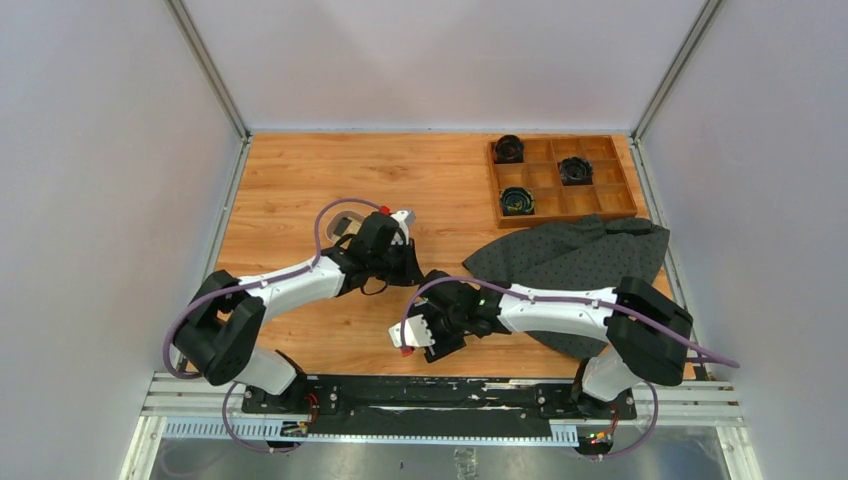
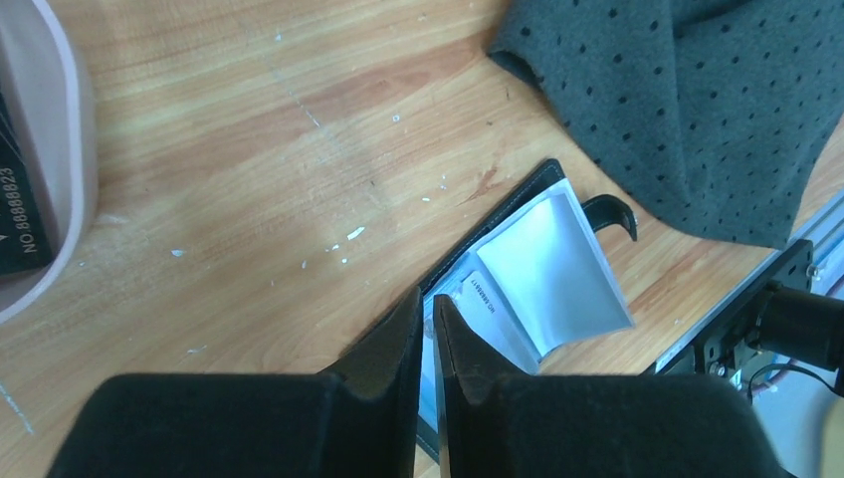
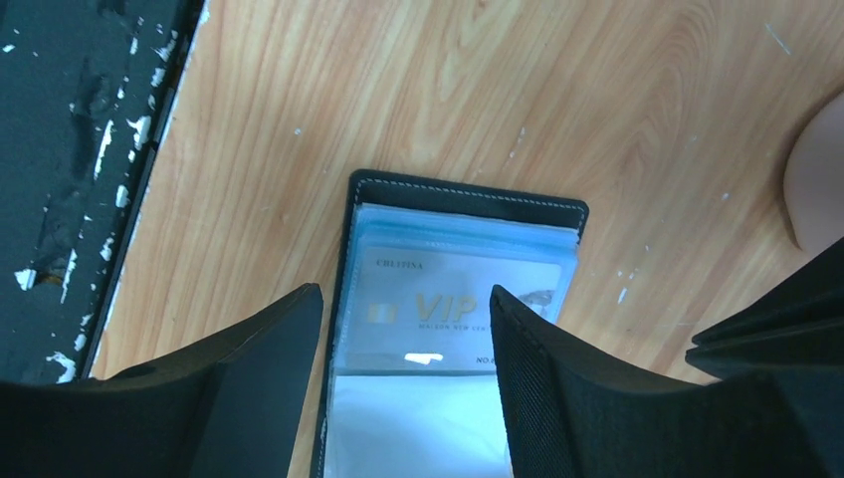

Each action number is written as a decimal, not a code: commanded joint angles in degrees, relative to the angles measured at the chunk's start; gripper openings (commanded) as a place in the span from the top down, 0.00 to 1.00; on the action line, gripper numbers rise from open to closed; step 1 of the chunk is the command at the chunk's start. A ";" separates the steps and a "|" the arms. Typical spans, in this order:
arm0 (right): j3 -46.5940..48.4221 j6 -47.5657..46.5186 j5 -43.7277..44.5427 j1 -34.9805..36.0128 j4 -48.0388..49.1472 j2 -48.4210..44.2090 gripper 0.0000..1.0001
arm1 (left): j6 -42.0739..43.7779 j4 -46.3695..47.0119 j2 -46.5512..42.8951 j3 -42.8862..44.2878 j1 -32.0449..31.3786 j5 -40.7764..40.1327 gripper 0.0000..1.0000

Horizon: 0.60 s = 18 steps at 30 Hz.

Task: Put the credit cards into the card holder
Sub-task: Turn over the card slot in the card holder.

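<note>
The black card holder [image 3: 468, 194] lies open on the wooden table, its clear inner sleeves facing up. A silver card marked VIP [image 3: 453, 304] sits in a sleeve. My right gripper [image 3: 405, 294] is open just above the holder, one finger on each side, and holds nothing. In the left wrist view the holder [image 2: 542, 264] shows its snap tab [image 2: 615, 211] and a white card [image 2: 481, 296] in a sleeve. My left gripper [image 2: 428, 299] is shut to a thin slit over the holder's edge, with nothing seen in it. A black card [image 2: 20, 209] lies in the oval tray [image 2: 72, 149].
A wooden compartment box [image 1: 563, 178] with black coiled items stands at the back right. A grey dotted cloth [image 1: 570, 260] lies under the right arm and close beside the holder [image 2: 697, 100]. The black base rail [image 3: 70, 149] runs along the near edge. The grippers [image 1: 385, 245] [image 1: 430, 320] are close together.
</note>
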 commanded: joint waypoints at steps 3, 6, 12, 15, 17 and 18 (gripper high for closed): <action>1.15 1.38 2.23 2.12 -0.99 2.03 0.34 | 0.73 0.78 3.01 -0.08 0.23 3.34 0.88; 0.93 1.32 2.25 2.20 -0.87 2.16 0.34 | 0.82 0.91 4.06 0.00 0.27 4.11 0.88; 1.21 2.12 4.92 2.20 0.01 3.07 0.33 | 0.77 1.05 5.04 0.07 0.16 4.31 0.88; 1.37 2.38 5.33 2.20 0.13 3.06 0.34 | 0.72 0.93 5.61 0.26 0.23 4.41 0.88; 1.37 2.46 5.73 2.20 0.23 2.95 0.34 | 0.82 0.83 5.60 0.26 0.23 4.41 0.88; 1.37 2.53 5.91 2.19 0.24 2.87 0.34 | 0.81 0.81 5.60 0.26 0.23 4.41 0.88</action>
